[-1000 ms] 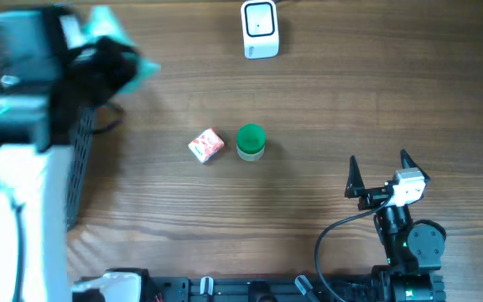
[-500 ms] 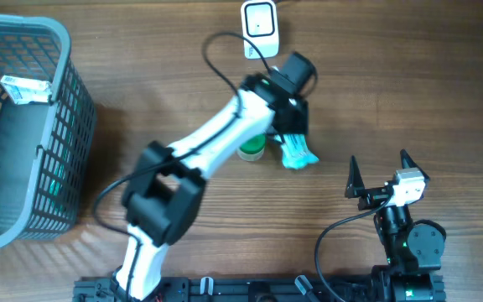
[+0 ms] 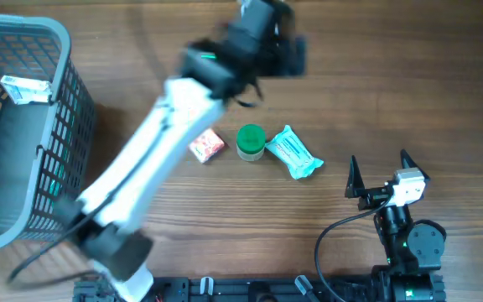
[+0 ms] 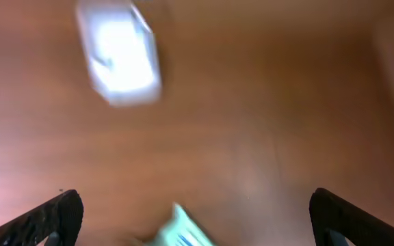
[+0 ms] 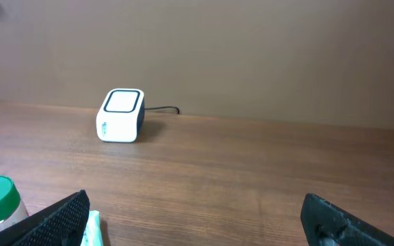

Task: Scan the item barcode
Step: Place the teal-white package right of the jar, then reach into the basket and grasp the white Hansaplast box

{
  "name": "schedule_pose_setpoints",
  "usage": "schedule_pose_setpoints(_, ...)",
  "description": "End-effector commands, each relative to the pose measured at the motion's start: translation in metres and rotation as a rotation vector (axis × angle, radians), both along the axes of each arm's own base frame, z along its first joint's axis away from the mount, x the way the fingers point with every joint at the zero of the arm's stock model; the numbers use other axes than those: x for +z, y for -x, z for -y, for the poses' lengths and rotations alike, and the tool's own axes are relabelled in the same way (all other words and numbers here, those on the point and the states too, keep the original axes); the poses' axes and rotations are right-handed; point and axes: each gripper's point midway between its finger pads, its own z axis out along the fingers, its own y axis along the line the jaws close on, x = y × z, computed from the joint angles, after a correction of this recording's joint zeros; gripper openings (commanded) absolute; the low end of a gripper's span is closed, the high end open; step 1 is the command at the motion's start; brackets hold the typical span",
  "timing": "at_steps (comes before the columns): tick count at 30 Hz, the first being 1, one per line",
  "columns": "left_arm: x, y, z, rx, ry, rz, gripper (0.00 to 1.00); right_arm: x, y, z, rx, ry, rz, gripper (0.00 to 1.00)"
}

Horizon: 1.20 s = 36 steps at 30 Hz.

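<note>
Scanning station: white scanner [image 5: 120, 115] sits at the far edge of the worktop [image 3: 376, 84], window up, so a barcode can be shown to it.
Item: teal packet [image 3: 294, 153] lies flat mid-worktop, just beside a green-lidded jar [image 3: 251, 141].
Left claw [image 4: 197, 208]: blurred, wide open, empty, near the scanner.
Right claw [image 3: 378, 164]: open, empty, parked aside, likely keeping clear.

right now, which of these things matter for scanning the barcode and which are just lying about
For the job:
- scanner
- teal packet, pink box and green-lidded jar, likely the items to scan
- left gripper, open
- grey basket with a white box in it

Lying about, probably:
- right gripper, open, off to the side
</note>
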Motion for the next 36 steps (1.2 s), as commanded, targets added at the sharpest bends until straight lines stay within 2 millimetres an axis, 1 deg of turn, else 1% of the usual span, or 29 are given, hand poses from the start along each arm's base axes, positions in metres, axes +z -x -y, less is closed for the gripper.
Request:
schedule_pose_setpoints(1,0.089,-0.004,-0.148,0.372,-0.09,0.216,1.0,0.002,0.001,-0.004,0.02,0.018,0.01,1.0)
schedule_pose_setpoints(2,0.102,0.002,-0.192,0.486,-0.073,0.226,1.0,0.002,0.001,-0.004,0.02,0.018,0.01,1.0)
schedule_pose_setpoints(3,0.109,0.011,-0.236,0.62,-0.032,0.219,1.0,0.002,0.001,-0.004,0.02,0.018,0.01,1.0)
schedule_pose_setpoints(4,0.11,0.02,-0.271,0.738,0.004,0.202,1.0,0.002,0.001,-0.004,0.02,0.018,0.01,1.0)
schedule_pose_setpoints(5,0.107,0.03,-0.305,0.86,0.039,0.177,1.0,0.002,0.001,-0.004,0.02,0.018,0.01,1.0)
schedule_pose_setpoints(6,0.099,0.041,-0.338,0.973,0.075,0.14,1.0,0.002,0.001,-0.004,0.02,0.018,0.01,1.0)
schedule_pose_setpoints(7,0.083,0.052,-0.37,1.075,0.139,0.065,1.0,0.002,0.001,-0.004,0.02,0.019,0.01,1.0)
schedule_pose_setpoints(9,0.063,0.059,-0.395,1.132,0.191,-0.012,1.0,0.002,0.001,-0.004,0.02,0.018,0.01,1.0)
schedule_pose_setpoints(10,0.055,0.061,-0.405,1.153,0.204,-0.042,1.0,0.002,0.001,-0.004,0.02,0.018,0.01,1.0)
schedule_pose_setpoints(13,0.022,0.084,-0.436,1.254,0.202,-0.175,1.0,0.002,0.001,-0.004,0.02,0.018,0.01,1.0)
schedule_pose_setpoints(15,0.004,0.101,-0.449,1.273,0.158,-0.269,1.0,0.002,0.001,-0.004,0.02,0.018,0.01,1.0)
schedule_pose_setpoints(16,-0.005,0.106,-0.451,1.219,0.118,-0.324,1.0,0.002,0.001,-0.004,0.02,0.018,0.01,1.0)
schedule_pose_setpoints(18,-0.023,0.108,-0.438,1.056,0.095,-0.425,1.0,0.002,0.001,-0.004,0.02,0.018,0.01,1.0)
schedule_pose_setpoints(19,-0.032,0.108,-0.432,0.975,0.083,-0.47,1.0,0.002,0.001,-0.004,0.02,0.018,0.01,1.0)
schedule_pose_setpoints(20,-0.038,0.107,-0.43,0.945,0.072,-0.499,1.0,0.002,0.001,-0.004,0.02,0.018,0.01,1.0)
schedule_pose_setpoints(25,-0.075,0.094,-0.438,0.922,0.068,-0.606,1.0,0.002,0.001,-0.004,0.02,0.018,0.01,1.0)
schedule_pose_setpoints(28,-0.108,0.086,-0.443,0.913,0.074,-0.7,1.0,0.002,0.001,-0.004,0.02,0.019,0.01,1.0)
schedule_pose_setpoints(29,-0.121,0.084,-0.444,0.898,0.071,-0.739,1.0,0.002,0.001,-0.004,0.02,0.018,0.01,1.0)
schedule_pose_setpoints(33,-0.158,0.076,-0.432,0.714,0.093,-0.837,1.0,0.002,0.001,-0.004,0.02,0.018,0.01,1.0)
schedule_pose_setpoints(36,-0.174,0.075,-0.432,0.67,0.092,-0.875,1.0,0.002,0.001,-0.004,0.02,0.018,0.01,1.0)
